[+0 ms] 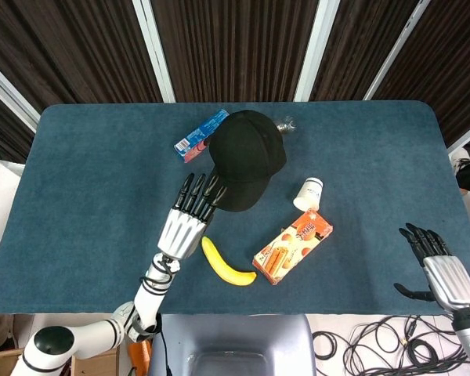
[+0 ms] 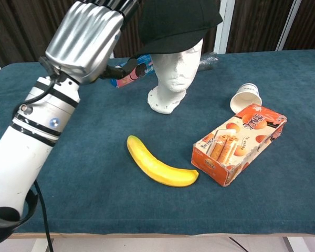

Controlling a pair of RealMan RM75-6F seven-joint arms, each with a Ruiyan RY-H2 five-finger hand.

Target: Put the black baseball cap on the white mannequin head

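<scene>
The blue table point(image 1: 86, 180) carried everything, and the white mannequin head point(image 2: 174, 79) near its middle served as the marker for the rest. The black baseball cap point(image 1: 247, 157) sat on top of that head, brim pointing toward the robot's side and shading the face, so the main part of the job looked done; to my eye what remained was only to draw the arm clear and perhaps check that the cap sat square. The left hand point(image 1: 189, 215) hovered just to the near-left of the mannequin head, fingers spread and straight, holding nothing, its fingertips beside the brim's edge, though I could not tell whether they touched it. The right hand point(image 1: 439, 266) was well apart from the head at the table's near-right edge, fingers splayed and empty. An orange box point(image 2: 239, 143) and a banana point(image 2: 160, 165) lay in front of the head, a paper cup point(image 2: 245, 96) on its side to its right.
</scene>
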